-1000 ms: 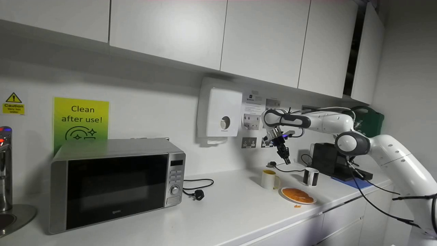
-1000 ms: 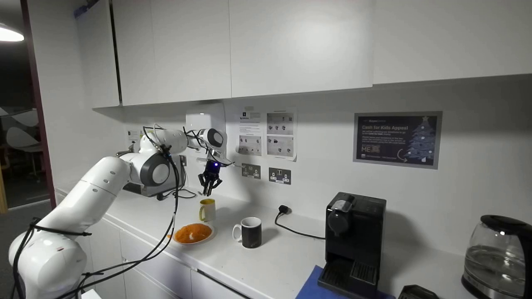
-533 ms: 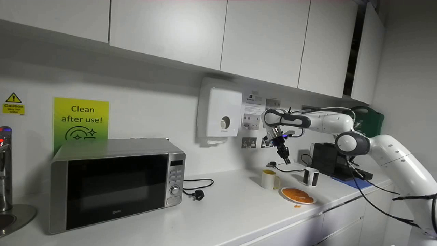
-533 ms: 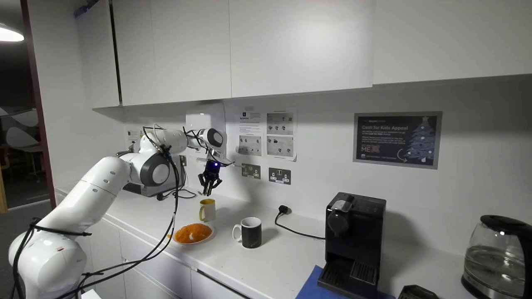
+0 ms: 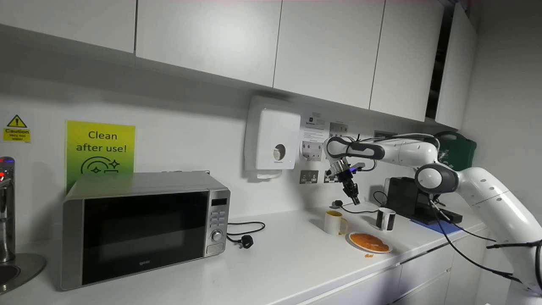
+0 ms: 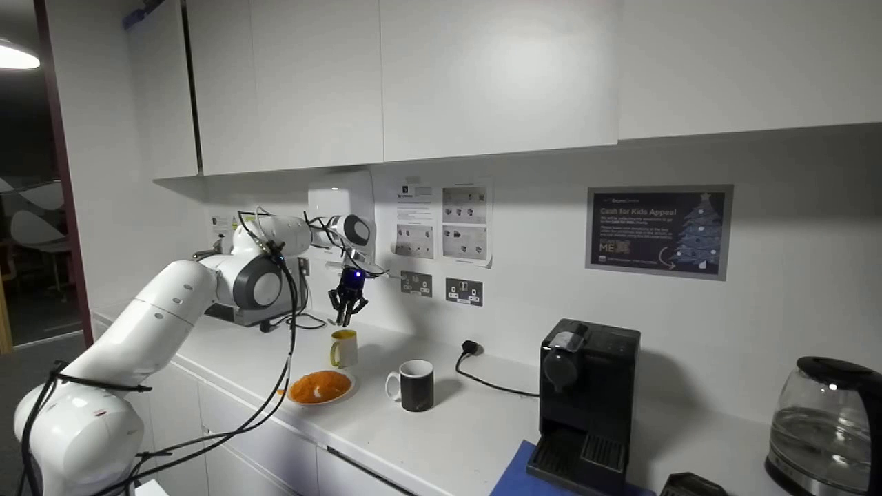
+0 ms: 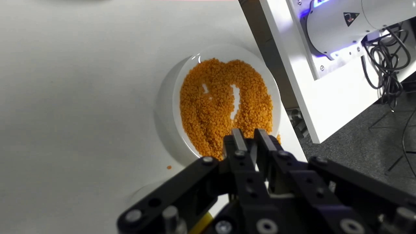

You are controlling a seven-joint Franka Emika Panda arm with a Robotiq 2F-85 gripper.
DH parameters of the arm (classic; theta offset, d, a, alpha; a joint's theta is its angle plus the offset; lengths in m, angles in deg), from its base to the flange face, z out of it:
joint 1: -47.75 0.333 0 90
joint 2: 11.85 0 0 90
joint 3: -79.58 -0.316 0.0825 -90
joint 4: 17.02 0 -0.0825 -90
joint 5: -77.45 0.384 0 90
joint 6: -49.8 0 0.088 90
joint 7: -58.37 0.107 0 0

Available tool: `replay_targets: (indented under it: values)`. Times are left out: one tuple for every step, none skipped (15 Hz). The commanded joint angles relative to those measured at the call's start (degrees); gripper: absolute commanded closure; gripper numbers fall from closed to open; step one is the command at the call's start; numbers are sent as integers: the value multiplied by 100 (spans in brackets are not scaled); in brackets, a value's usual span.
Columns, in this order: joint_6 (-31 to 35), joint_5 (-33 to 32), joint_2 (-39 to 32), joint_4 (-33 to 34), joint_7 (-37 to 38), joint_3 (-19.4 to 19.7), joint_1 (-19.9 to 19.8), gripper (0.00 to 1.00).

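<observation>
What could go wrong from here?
1. Spill: the orange grains spread wide across the white plate, and a few already lie loose on the counter; a bump to the plate would likely scatter more.
2. Knock: the yellow-lined mug stands close to the tool, so a low sweep or descent might tip it.

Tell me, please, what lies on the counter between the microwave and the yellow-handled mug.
In an exterior view, a black plug and its cord lie there, nearer the microwave than the yellow-handled mug.
</observation>
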Motion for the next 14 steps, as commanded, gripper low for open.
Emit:
replay_targets:
  values:
    - [5, 6, -8, 18, 23, 2, 5, 97]
    - [4, 8, -17, 26, 29, 4, 6, 97]
    - [10, 19, -29, 35, 30, 3, -1, 97]
    - [8, 27, -41, 46, 40, 6, -7, 97]
    - [7, 24, -50, 55, 37, 9, -11, 97]
    - [-2, 33, -56, 74, 46, 11, -19, 97]
    - [3, 37, -56, 81, 48, 11, -26, 97]
    - [-13, 49, -64, 94, 52, 12, -37, 97]
    - [-23, 73, -69, 105, 68, 10, -53, 97]
    - [-94, 103, -82, 129, 42, 2, -76, 97]
    - [-106, 134, -85, 147, 58, -1, -101, 97]
    - [-107, 157, -84, 156, 69, -3, -124, 97]
    - [-145, 177, -86, 167, 47, -12, -149, 97]
    - [-170, 189, -81, 169, 23, -17, -175, 97]
